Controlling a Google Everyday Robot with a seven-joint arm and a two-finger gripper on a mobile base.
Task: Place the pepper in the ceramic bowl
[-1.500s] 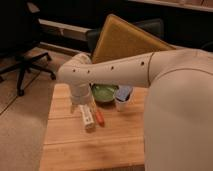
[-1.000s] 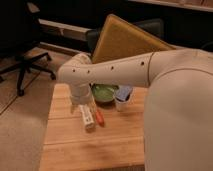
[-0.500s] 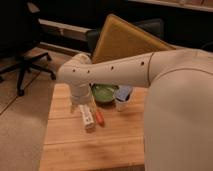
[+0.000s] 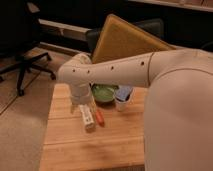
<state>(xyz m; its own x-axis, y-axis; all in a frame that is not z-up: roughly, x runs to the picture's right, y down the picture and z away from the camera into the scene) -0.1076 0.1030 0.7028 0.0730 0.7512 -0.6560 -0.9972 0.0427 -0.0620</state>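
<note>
The pepper (image 4: 99, 117), small, slender and orange-red, lies on the wooden table (image 4: 70, 147) right beside a white rectangular bar (image 4: 87, 118). The ceramic bowl (image 4: 105, 93) is green, shallow and glossy; it sits just behind the pepper, partly hidden by my arm. My white arm crosses the view from the right, bends at the left and points down. My gripper (image 4: 83, 103) is at its lower end, high above the table and left of the bowl. It is mostly hidden by the wrist.
A white cup (image 4: 121, 98) with a bluish top stands right of the bowl. A large tan panel (image 4: 125, 40) leans behind the table. A black office chair (image 4: 20, 50) stands on the floor at the left. My arm covers the table's right side.
</note>
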